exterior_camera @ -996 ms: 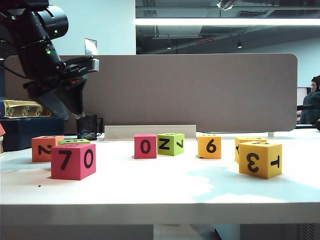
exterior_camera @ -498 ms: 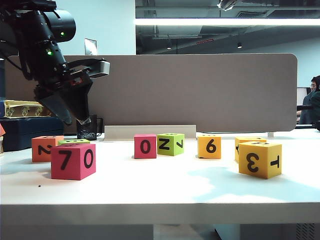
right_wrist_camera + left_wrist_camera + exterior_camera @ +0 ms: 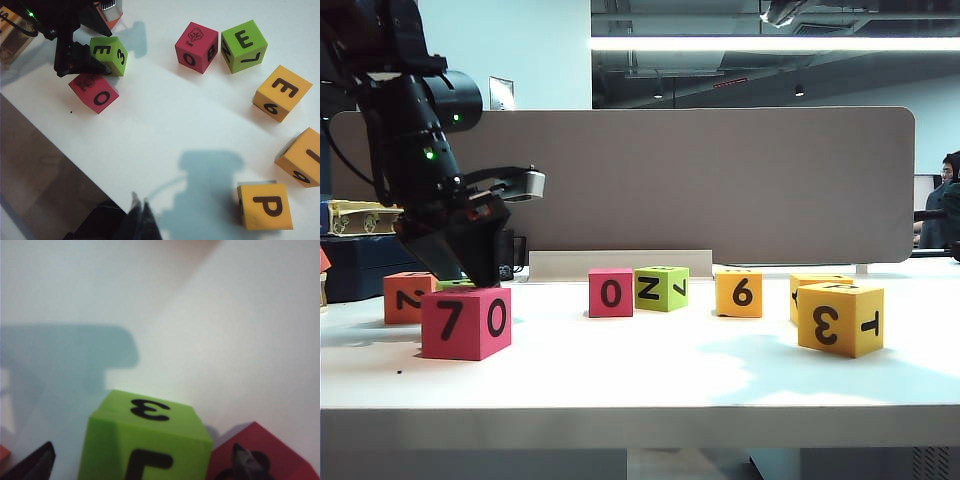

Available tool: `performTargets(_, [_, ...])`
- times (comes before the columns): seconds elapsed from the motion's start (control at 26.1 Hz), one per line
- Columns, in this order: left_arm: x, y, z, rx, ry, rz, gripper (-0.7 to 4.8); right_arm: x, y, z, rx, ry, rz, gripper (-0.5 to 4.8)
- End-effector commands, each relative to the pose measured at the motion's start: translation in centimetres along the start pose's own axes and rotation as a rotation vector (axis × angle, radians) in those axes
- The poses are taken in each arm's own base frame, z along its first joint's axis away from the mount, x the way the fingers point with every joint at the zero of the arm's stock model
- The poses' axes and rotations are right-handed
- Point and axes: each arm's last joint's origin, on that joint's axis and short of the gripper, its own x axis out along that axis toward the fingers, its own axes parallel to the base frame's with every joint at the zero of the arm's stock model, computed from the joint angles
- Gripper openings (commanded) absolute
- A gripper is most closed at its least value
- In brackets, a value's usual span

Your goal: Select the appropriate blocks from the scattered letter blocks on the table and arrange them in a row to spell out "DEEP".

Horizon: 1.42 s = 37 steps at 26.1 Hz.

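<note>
Green "E"/"3" cube [image 3: 110, 55] — left hand [image 3: 80, 62] spread; right hand [image 3: 140, 212] pinched.

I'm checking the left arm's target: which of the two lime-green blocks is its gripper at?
The lime-green block with E on top, behind the big red block; the open left gripper straddles it. The other green block sits mid-table.

Grey partition panel [image 3: 700, 180], dark blue box [image 3: 370, 262], black cup [image 3: 510, 258]

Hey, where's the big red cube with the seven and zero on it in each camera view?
Exterior view: big red cube, front left, just below the open left gripper.
Left wrist view: a red corner beside the lime-green cube.
Right wrist view, touching the lime-green cube.
Shared landmark: that lime-green cube.
</note>
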Motion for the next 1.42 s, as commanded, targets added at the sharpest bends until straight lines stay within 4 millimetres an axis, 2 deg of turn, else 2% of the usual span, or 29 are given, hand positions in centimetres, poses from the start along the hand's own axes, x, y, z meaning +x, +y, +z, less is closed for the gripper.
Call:
performTargets(0.04, [0.3, 0.1, -0.1, -0.002, 0.013, -0.005, 4.24, -0.2, 0.1, 0.1, -0.007, -0.009, 0.003, -0.01])
performTargets(0.15, [0.4, 0.0, -0.1, -0.004, 0.013, -0.005, 3.25, -0.2, 0.1, 0.1, -0.005, -0.005, 0.003, -0.01])
performTargets(0.38, [0.4, 0.0, -0.1, -0.010, 0.022, -0.011, 2.64, -0.2, 0.1, 0.1, -0.005, -0.004, 0.003, -0.01])
performTargets(0.77, [0.5, -0.8, 0.9, -0.200, -0.020, -0.005, 2.64, -0.2, 0.1, 0.1, -0.005, -0.004, 0.002, -0.01])
performTargets(0.96, [0.7, -2.0, 1.8, -0.297, -0.036, -0.014, 2.64, -0.2, 0.1, 0.1, -0.005, -0.004, 0.002, -0.01])
performTargets(1.19, [1.0, -3.5, 2.8, -0.580, -0.054, -0.026, 2.64, -0.2, 0.1, 0.1, -0.005, -0.003, 0.003, -0.02])
performTargets(1.42, [1.3, -5.1, 3.4, -0.637, -0.037, 0.047, 2.63, -0.2, 0.1, 0.0, -0.005, -0.002, 0.003, -0.01])
